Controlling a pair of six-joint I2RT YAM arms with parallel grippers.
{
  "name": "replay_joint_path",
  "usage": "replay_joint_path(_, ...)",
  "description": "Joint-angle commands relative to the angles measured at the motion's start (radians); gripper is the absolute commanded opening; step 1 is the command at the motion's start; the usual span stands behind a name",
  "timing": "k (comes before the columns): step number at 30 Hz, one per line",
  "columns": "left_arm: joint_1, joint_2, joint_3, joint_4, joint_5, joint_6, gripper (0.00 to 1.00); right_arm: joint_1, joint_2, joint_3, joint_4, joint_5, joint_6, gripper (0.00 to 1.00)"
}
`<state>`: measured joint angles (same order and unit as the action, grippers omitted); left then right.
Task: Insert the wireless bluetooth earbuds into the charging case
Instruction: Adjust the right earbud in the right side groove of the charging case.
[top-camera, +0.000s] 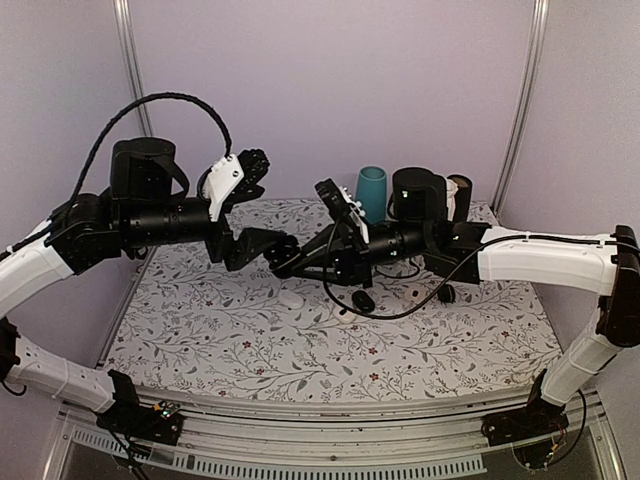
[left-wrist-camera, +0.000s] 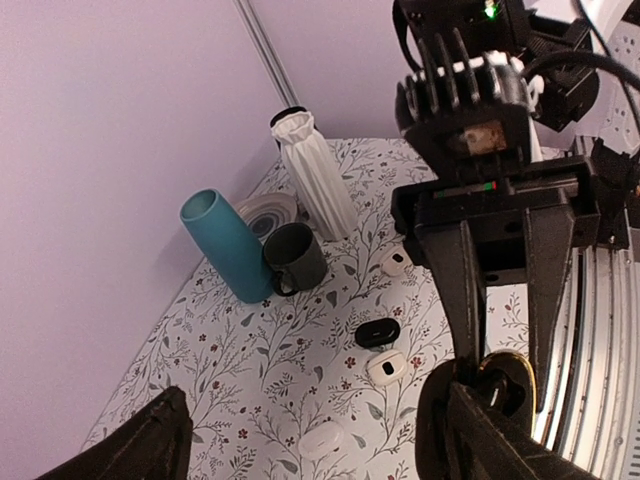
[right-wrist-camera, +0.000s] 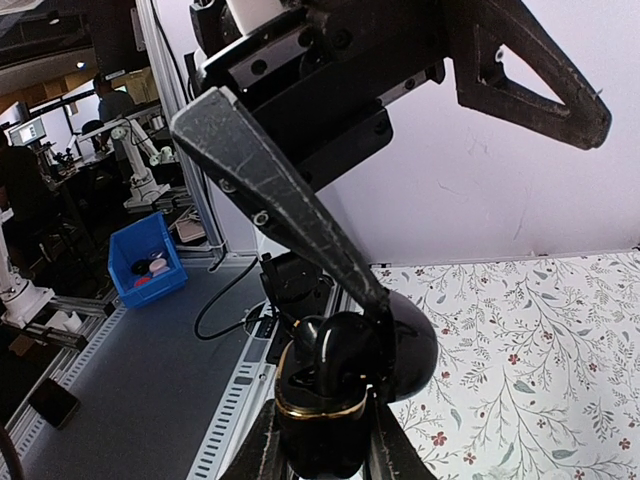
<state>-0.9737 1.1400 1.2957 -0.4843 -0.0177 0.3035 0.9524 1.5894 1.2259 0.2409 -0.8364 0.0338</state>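
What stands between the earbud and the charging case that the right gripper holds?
Nothing visible. The earbud sits at the mouth of the charging case, by one finger of the left gripper.

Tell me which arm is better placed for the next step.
Left. The right gripper is shut on the gold-rimmed black case in mid-air; the left gripper hangs open right beside it, free to act.

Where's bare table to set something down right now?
Bare: the near half of the table, from the white case and black case to the near edge. Crowded: far edge around the teal cup.
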Motion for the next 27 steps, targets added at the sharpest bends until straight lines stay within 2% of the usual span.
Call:
replay_joint_path(1,-0.025,0.015,0.025,-0.05,-0.011,0.022,0.88,-0.004,-0.002,0.045,0.003,0.031,-0.024,0.03)
replay_joint_path(13,-0.055,0.03,0.036,-0.096,-0.004,0.032,0.88,0.004,-0.015,0.048,-0.036,0.119,-0.106,0.03)
replay_joint_path(22,-0.071,0.037,0.039,-0.108,-0.011,0.021,0.89,0.012,-0.032,0.031,-0.016,0.248,-0.143,0.03)
replay_joint_path(27,-0.072,0.024,0.043,-0.092,-0.063,-0.005,0.89,0.015,-0.036,0.02,-0.003,0.249,-0.144,0.03)
